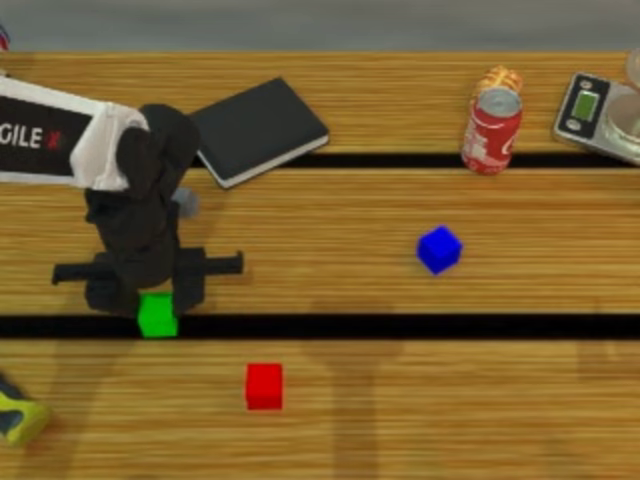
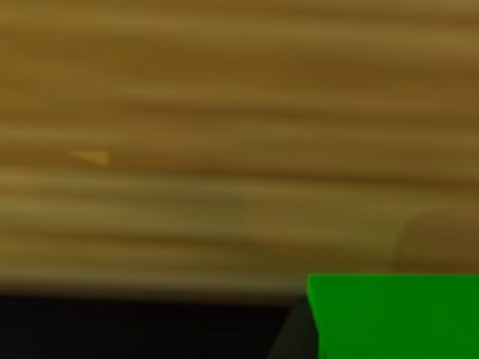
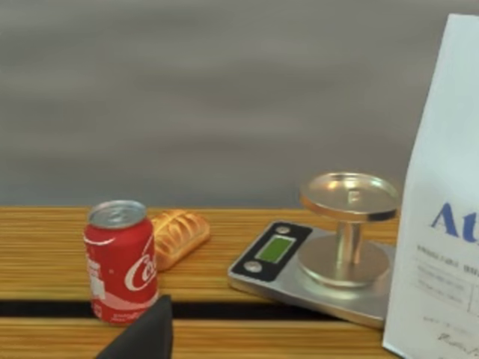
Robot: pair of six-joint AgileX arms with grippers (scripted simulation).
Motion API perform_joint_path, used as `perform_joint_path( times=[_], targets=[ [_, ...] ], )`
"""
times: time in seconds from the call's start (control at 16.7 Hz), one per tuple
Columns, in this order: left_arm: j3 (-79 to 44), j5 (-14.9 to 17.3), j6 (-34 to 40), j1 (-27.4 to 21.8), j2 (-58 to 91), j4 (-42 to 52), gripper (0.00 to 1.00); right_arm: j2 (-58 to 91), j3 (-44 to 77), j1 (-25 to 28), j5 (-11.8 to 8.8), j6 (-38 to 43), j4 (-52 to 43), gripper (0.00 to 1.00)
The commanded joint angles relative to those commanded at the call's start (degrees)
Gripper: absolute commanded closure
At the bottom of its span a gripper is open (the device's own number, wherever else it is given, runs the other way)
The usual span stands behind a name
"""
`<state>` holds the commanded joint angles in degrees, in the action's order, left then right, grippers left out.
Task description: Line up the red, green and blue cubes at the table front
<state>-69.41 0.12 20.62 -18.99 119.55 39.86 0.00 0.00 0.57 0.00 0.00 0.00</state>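
The green cube [image 1: 157, 318] lies over the black gap at the left of the table, and my left gripper [image 1: 156, 300] is shut on it from above. The left wrist view shows the green cube [image 2: 397, 318] close up with a dark finger [image 2: 296, 340] against its side. Right of it, the red cube [image 1: 264, 386] rests on the table front [image 1: 450, 410]. On the middle plank, right of centre, sits the blue cube [image 1: 439, 249]. My right arm is out of the top view; the right gripper [image 3: 142, 336] shows only as a dark tip.
A black book [image 1: 258, 130] lies behind the left arm. At the back right stand a red soda can [image 1: 491, 128], a bread roll [image 3: 178, 235], a kitchen scale [image 1: 597, 112] and a white bag [image 3: 441, 224]. A yellow-green object [image 1: 18, 415] sits at the front left edge.
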Motion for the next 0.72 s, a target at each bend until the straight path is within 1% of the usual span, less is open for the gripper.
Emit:
perform_joint_path(
  times=[0.3,0.48,0.72],
  targets=[
    [0.0,0.0,0.0,0.0,0.0,0.0,1.0,0.0,0.0,0.0,0.0,0.0,0.0,0.0],
    [-1.1,-0.4,-0.3,0.1,-1.8,1.7,1.0,0.0,0.0,0.0,0.0,0.0,0.0,0.0],
    [-4.9,-0.5,-0.1,0.8,-5.2,9.6,1.0,0.0,0.0,0.0,0.0,0.0,0.0,0.0]
  ],
)
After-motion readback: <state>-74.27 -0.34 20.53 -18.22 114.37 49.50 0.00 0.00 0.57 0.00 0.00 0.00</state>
